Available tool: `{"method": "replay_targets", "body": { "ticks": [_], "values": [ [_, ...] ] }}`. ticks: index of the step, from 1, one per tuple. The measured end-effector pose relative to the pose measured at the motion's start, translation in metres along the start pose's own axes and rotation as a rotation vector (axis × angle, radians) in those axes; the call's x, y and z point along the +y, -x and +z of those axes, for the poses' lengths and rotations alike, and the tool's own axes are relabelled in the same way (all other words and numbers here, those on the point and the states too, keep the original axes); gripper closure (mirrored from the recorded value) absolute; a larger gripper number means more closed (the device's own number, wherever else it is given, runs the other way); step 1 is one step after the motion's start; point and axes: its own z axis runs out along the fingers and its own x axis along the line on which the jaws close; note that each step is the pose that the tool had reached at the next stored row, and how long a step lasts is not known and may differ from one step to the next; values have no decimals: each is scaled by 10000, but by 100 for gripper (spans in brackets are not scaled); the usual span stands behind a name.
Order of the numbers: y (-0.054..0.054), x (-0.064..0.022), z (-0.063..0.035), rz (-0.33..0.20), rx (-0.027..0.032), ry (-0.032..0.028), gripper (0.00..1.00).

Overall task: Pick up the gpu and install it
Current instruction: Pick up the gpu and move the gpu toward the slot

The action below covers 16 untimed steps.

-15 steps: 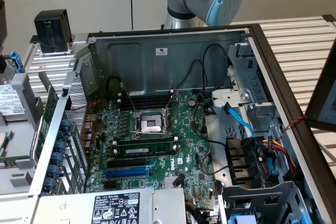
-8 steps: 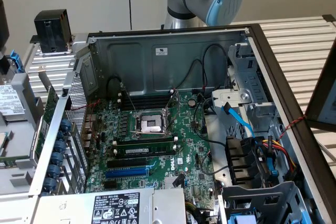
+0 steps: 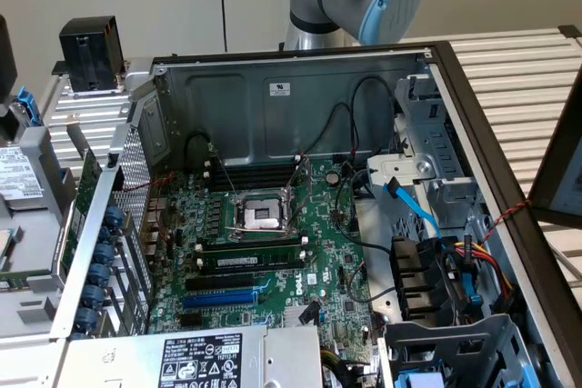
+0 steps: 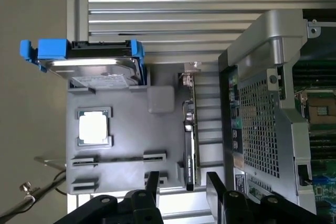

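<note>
Slatted metal desk (image 4: 157,3) carries the open computer case (image 4: 262,77) beside a grey holder tray (image 4: 126,129); gpu (image 4: 189,140) stands on edge in a slot at the tray edge facing the case, end effector (image 4: 183,177) released, fingers (image 4: 153,182) spread either side of the gpu's end.

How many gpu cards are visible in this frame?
1. The gpu stands on edge in the gray tray beside the computer case; another could be hidden.
</note>
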Motion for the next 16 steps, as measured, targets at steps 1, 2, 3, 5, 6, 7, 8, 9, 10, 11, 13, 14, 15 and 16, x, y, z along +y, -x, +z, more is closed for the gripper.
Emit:
{"method": "replay_targets", "body": {
  "ticks": [1, 2, 3, 5, 6, 7, 8, 9, 10, 11, 13, 14, 15, 16],
  "values": [
    [-1, -12, 17, 14, -4, 29, 52],
    [-3, -16, 36, 33, -6, 37, 52],
    [-5, -19, 54, 48, -6, 36, 52],
    [-8, -24, 89, 57, -6, 34, 52],
    [-8, -26, 107, 59, -6, 34, 52],
    [-5, -29, 126, 61, -7, 34, 52],
    [0, -31, 143, 62, -7, 33, 52],
    [8, -29, 163, 67, -8, 34, 52],
    [19, -17, 186, 72, -9, 33, 52],
    [30, -3, 206, 73, -9, 32, 52],
    [33, 16, 247, 74, -10, 33, 52],
    [32, 13, 265, 81, -14, 34, 52],
    [31, 11, 280, 97, -21, 32, 52],
    [29, 9, 297, 113, -28, 30, 52]
  ]
}}
